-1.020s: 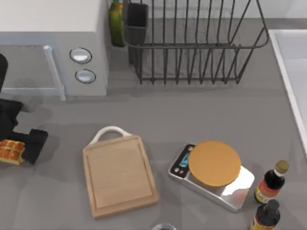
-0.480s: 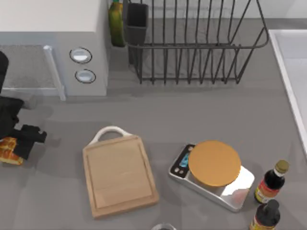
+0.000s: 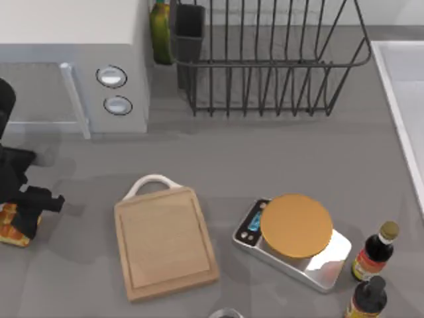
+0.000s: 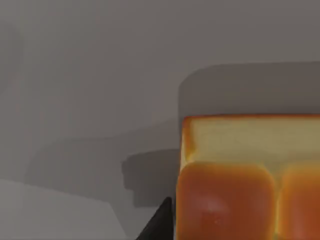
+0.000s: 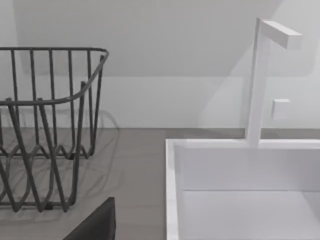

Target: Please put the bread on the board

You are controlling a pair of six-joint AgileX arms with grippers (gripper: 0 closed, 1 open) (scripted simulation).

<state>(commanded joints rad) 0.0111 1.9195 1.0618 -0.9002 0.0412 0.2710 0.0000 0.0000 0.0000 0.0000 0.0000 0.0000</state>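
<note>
The bread (image 3: 10, 228), a golden-orange loaf with browned bumps, is at the table's far left edge, partly under my left gripper (image 3: 28, 211). In the left wrist view the bread (image 4: 245, 175) sits close, with a dark fingertip (image 4: 159, 222) against its side and its shadow on the grey table behind. The gripper looks shut on the loaf. The board (image 3: 164, 242), light wood with a white loop handle, lies flat to the right of the bread with nothing on it. A dark part of my right gripper (image 5: 95, 225) shows near the sink.
A silver scale (image 3: 295, 242) with a round orange top stands right of the board. Two dark bottles (image 3: 374, 252) are at the front right. A microwave (image 3: 73, 66), a green bottle (image 3: 160, 30) and a wire dish rack (image 3: 265, 59) line the back. A white sink (image 5: 240, 190) is at the right.
My left gripper has come down over the bread, now covering more of it. The loaf has shifted a little toward the table's front with the gripper.
</note>
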